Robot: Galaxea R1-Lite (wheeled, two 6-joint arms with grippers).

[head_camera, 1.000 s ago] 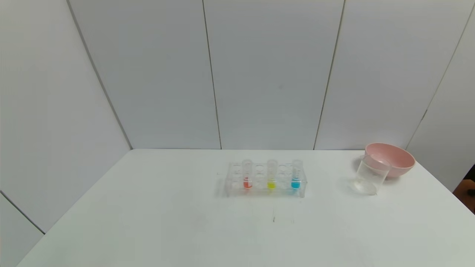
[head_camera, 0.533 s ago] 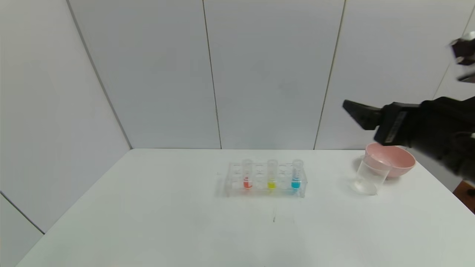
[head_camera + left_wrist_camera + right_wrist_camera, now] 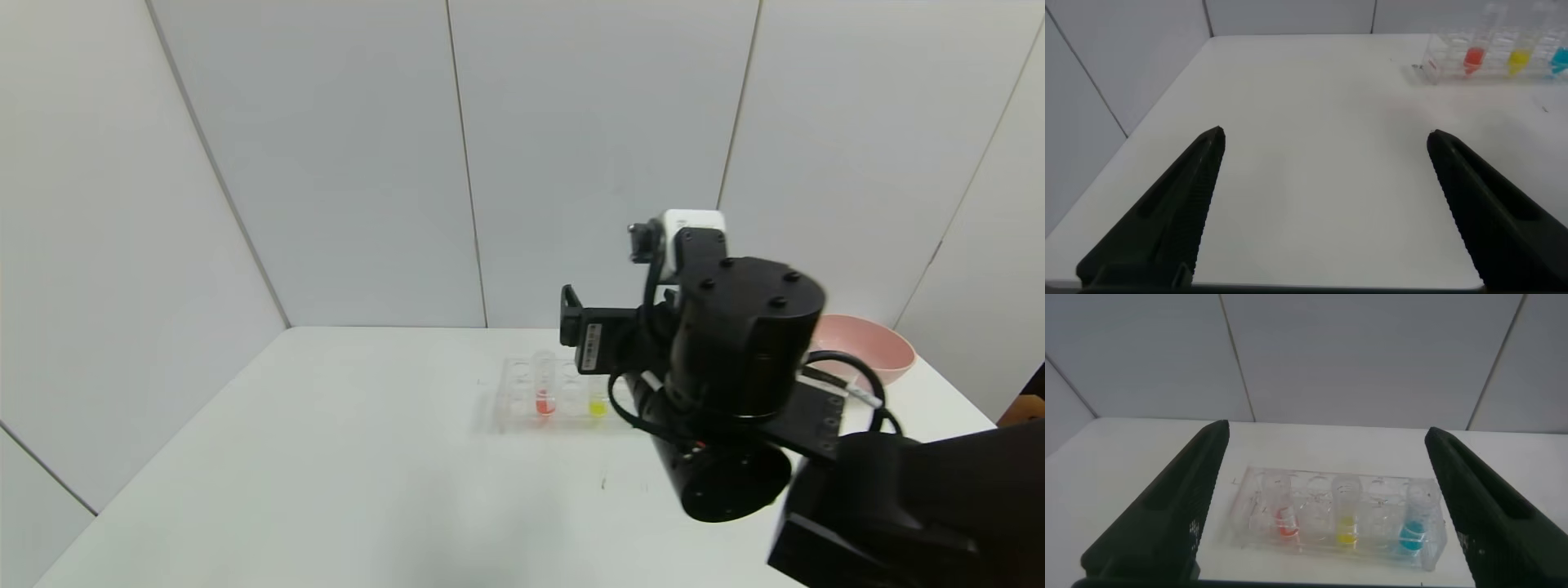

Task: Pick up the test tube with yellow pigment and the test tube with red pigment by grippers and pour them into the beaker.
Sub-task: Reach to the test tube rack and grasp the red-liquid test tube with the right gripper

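Two arms in your views: right gripper (image 3: pixel 1323 514) hangs spread wide above the table (image 3: pixel 326 457), facing the rack (image 3: pixel 1339 516); left gripper (image 3: pixel 1323 212) likewise spread, well apart. Red tube (image 3: pixel 1284 513) and yellow tube (image 3: pixel 1346 514) stand upright in the rack.

test tube with red pigment (image 3: pixel 1283 508): clear glass, orange-red liquid seen at the bottom
test tube with yellow pigment (image 3: pixel 1346 510): clear, bright yellow liquid
third tube (image 3: pixel 1417 514): clear, blue liquid
rack (image 3: pixel 1259 513): colourless, see-through
bowl (image 3: pixel 878 346): pale pink
right gripper (image 3: pixel 1327 514): black, white block on top
left gripper (image 3: pixel 1323 216): black
table (image 3: pixel 326 457): plain white
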